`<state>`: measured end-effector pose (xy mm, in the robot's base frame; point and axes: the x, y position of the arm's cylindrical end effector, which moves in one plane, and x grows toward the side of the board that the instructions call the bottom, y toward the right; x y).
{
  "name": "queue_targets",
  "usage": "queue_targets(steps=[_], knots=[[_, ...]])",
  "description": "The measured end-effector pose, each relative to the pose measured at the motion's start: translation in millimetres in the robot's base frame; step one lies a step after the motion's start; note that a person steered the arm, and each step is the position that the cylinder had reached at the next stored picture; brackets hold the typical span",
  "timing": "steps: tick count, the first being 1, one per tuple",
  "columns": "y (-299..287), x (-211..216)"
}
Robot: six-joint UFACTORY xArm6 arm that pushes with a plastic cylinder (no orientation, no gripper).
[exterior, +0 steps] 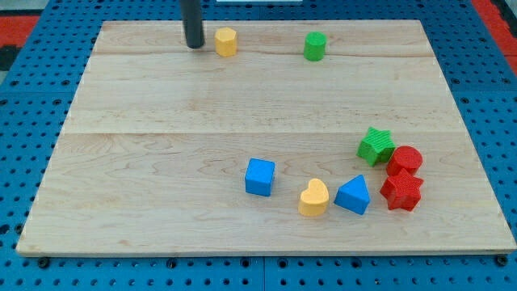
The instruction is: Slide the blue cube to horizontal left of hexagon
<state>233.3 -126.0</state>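
Note:
The blue cube (260,177) sits on the wooden board at the lower middle. The yellow hexagon (226,41) stands near the view's top, left of centre. My tip (195,45) rests on the board just to the left of the yellow hexagon, a small gap apart, far above and left of the blue cube.
A green cylinder (315,46) stands at the top, right of the hexagon. A yellow heart (313,198) and a blue triangle (353,195) lie right of the cube. A green star (376,145), a red cylinder (405,160) and a red star (401,192) cluster at the right.

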Motion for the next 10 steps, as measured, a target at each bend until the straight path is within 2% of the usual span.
queue_targets(steps=[1,2,3,4,6,7,9,10], knots=[[28.0,-2.7],[52.5,28.7],[52.4,37.5],[52.4,90.1],[201.9,233.9],[174.9,287.2],[9.3,268.9],[33.3,336.9]])
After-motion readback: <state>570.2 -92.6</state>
